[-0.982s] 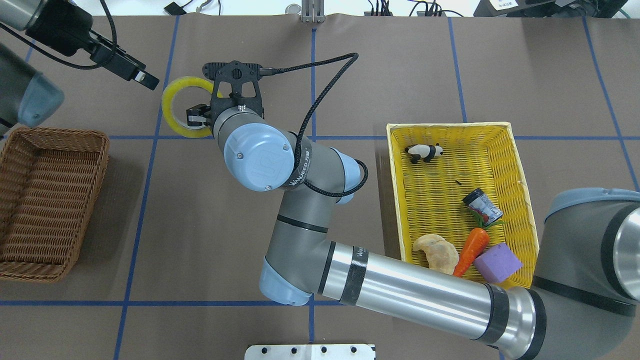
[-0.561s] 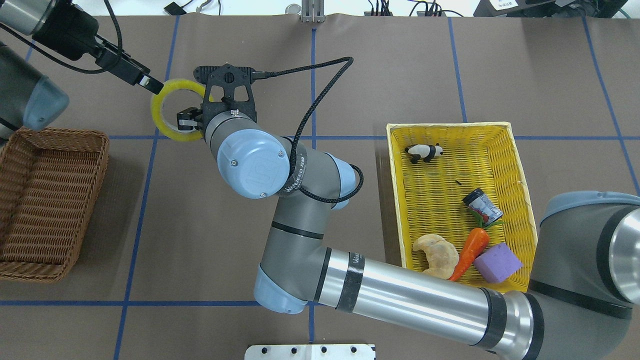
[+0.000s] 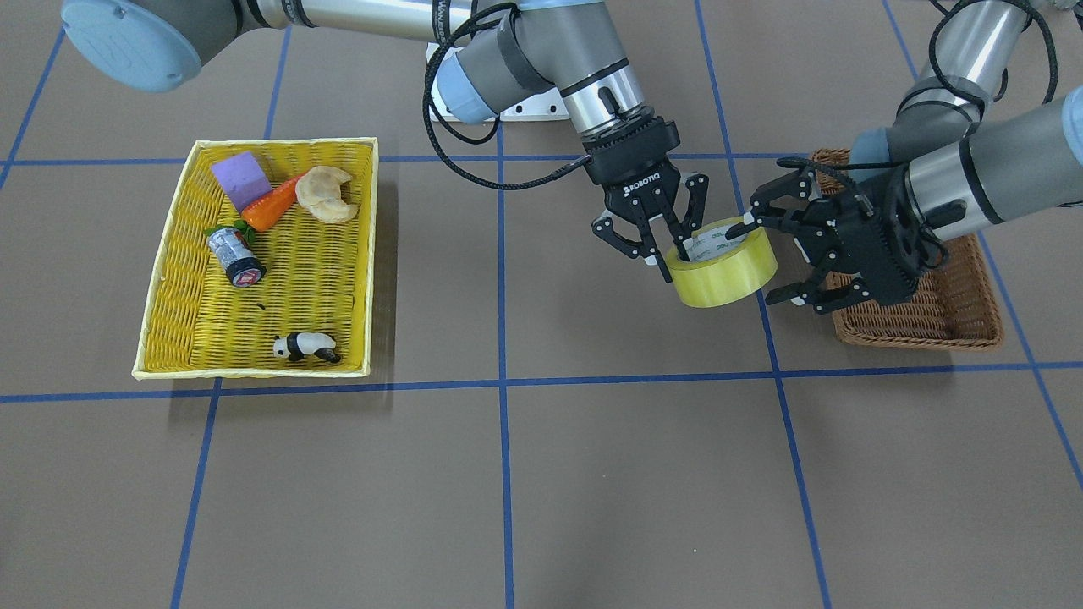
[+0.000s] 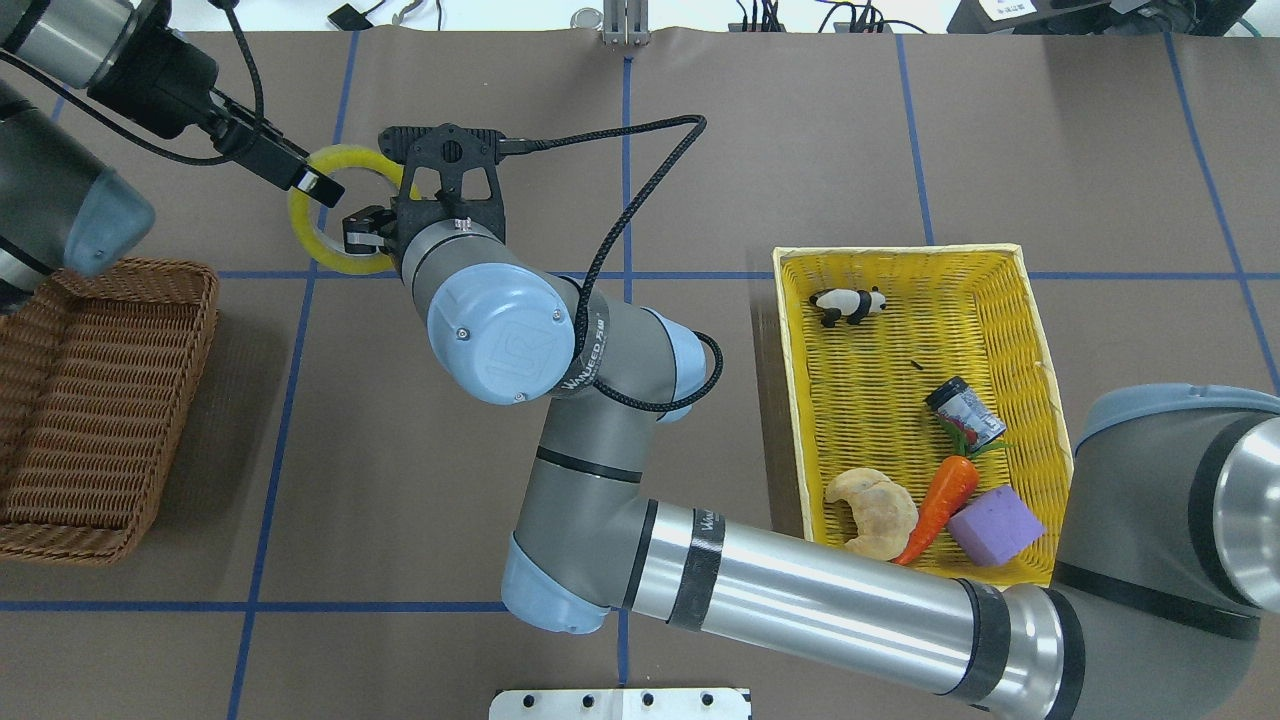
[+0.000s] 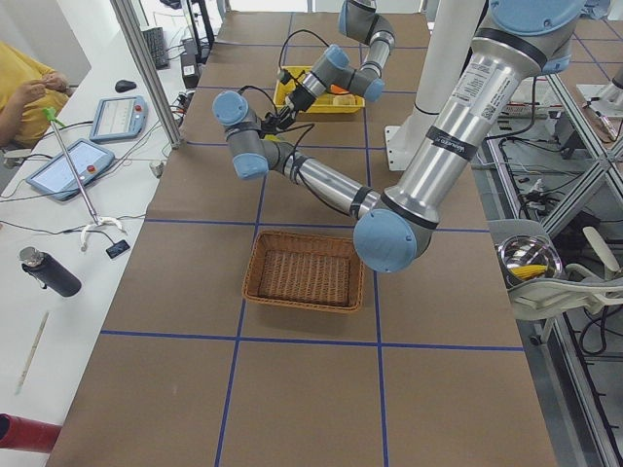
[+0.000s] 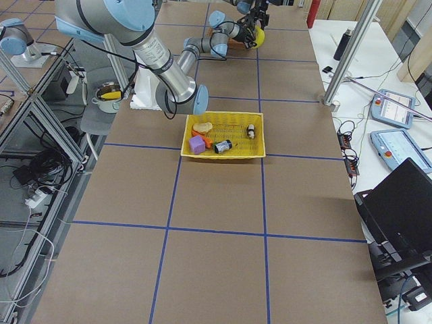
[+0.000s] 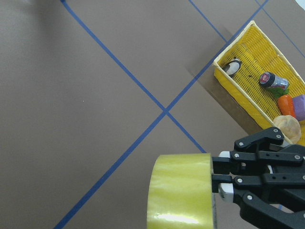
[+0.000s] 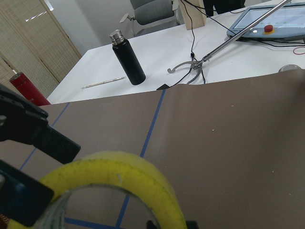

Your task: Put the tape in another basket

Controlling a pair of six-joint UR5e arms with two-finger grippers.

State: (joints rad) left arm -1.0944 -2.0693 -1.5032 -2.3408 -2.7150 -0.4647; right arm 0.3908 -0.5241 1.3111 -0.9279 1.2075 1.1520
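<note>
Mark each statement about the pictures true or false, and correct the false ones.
1. The right gripper grips the tape. True.
2. The tape lies in the basket. False: it is outside the basket, held by the right gripper.
3. The left gripper is open. True.
4. The yellow tray is empty. False: it holds a panda, a can, a carrot and more.

tape (image 3: 726, 271): translucent yellow-green roll, held aloft, tilted, near basket | basket (image 4: 100, 400): brown wicker, upright
</note>
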